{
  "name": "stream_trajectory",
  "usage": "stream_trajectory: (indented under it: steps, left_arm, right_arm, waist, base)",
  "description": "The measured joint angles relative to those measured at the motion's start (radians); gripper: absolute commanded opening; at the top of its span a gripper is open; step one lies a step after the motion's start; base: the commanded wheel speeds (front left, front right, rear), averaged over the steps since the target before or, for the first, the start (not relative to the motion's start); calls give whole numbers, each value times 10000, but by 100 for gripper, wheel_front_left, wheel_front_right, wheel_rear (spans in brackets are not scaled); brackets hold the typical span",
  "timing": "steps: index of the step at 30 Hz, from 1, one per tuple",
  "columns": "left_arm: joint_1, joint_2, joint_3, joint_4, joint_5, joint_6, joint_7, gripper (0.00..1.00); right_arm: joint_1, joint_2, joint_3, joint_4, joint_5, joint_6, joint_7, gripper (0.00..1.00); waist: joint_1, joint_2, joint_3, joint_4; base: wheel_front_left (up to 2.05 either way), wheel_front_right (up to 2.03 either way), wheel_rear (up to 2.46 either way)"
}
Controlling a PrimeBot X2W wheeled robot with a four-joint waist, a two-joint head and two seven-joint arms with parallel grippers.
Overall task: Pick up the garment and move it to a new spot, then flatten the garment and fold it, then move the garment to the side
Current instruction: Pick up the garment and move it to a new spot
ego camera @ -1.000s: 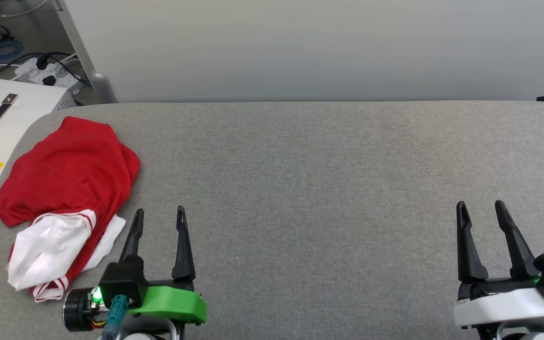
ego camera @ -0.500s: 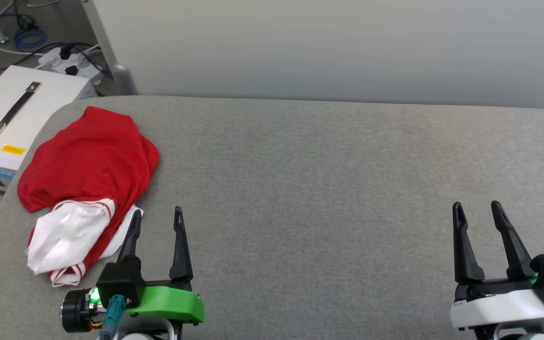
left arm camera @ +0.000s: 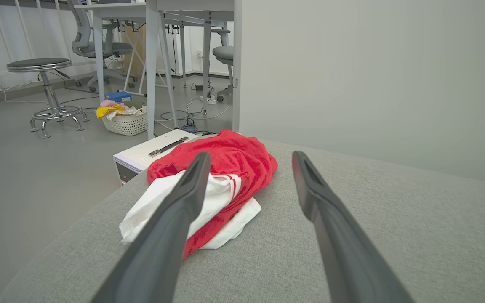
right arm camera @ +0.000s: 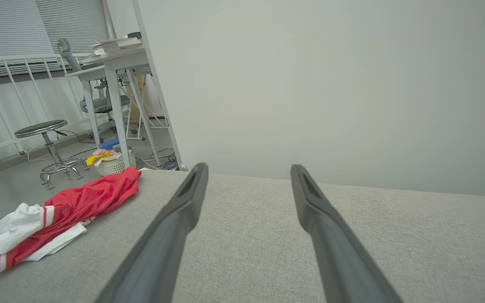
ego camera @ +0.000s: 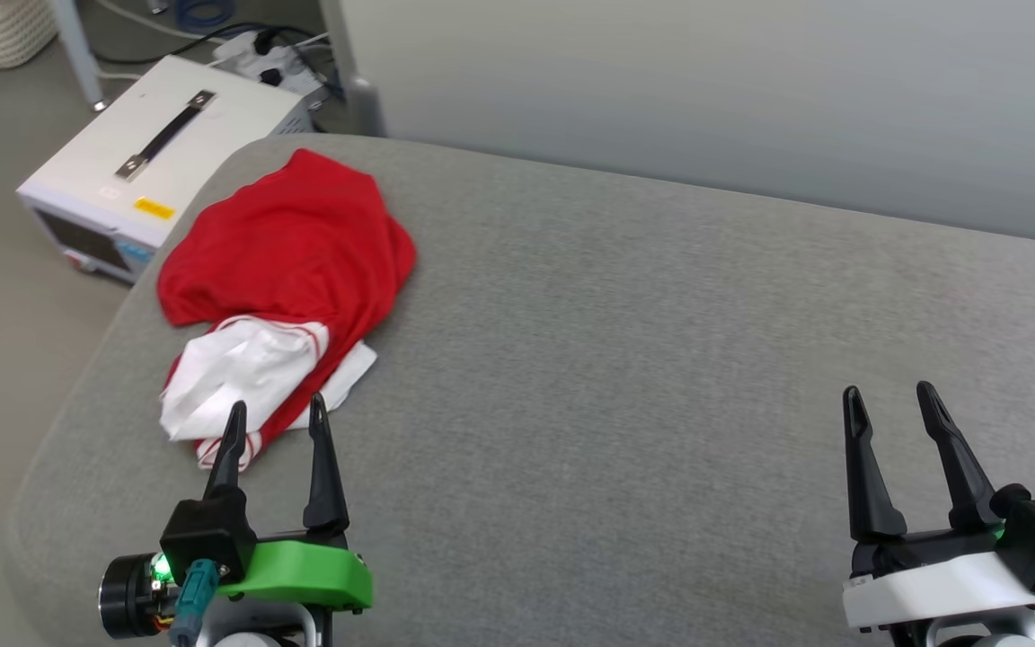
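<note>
Head view: over the last second the whole picture has swung toward the robot's left, so the camera has turned and the cloth has not moved; the garment (ego camera: 288,261) lies on the same left end of the grey counter (ego camera: 625,359), now nearer mid-frame; more floor and a white box (ego camera: 154,153) show beyond the counter's edge.
Meaning for the task: the robot seems to be turning to face the garment for the first pick-up; nothing is lifted, flattened or folded yet.
Garment: a crumpled heap; red body toward the far edge, white sleeve with striped trim toward the robot; no lettering shows.
Left hand (ego camera: 277,404): its 2 fingers stand apart and hold nothing; they point at the white near part of the heap; from the head their tips overlap its near edge, while the left wrist view suggests they hang well above the cloth; they do not touch it.
Right hand (ego camera: 889,391): fingers apart, holding nothing; high over bare counter, well apart from the garment.
Next move: probably a further swing to the left, with no reach down by the left hand yet.
</note>
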Motion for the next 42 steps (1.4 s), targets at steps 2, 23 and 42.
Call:
stream_trajectory:
  steps: [2,23,42]
  left_arm:
    - [-3,2,46,2,-31,4,0,100]
    - [-8,2,422,201,-453,46,0,100]
    - [-4449,560,2050,1691,-709,-2217,-2,100]
  right_arm:
    - [-2,2,50,0,-21,0,0,100]
    - [-32,10,303,-10,-263,0,0,100]
    - [-882,19,435,-456,-1174,0,0,100]
  waist:
    - [0,0,36,268]
    - [0,0,310,2882]
    - [0,0,1485,2343]
  base:
    - [0,0,0]
    - [0,0,0]
    - [0,0,0]
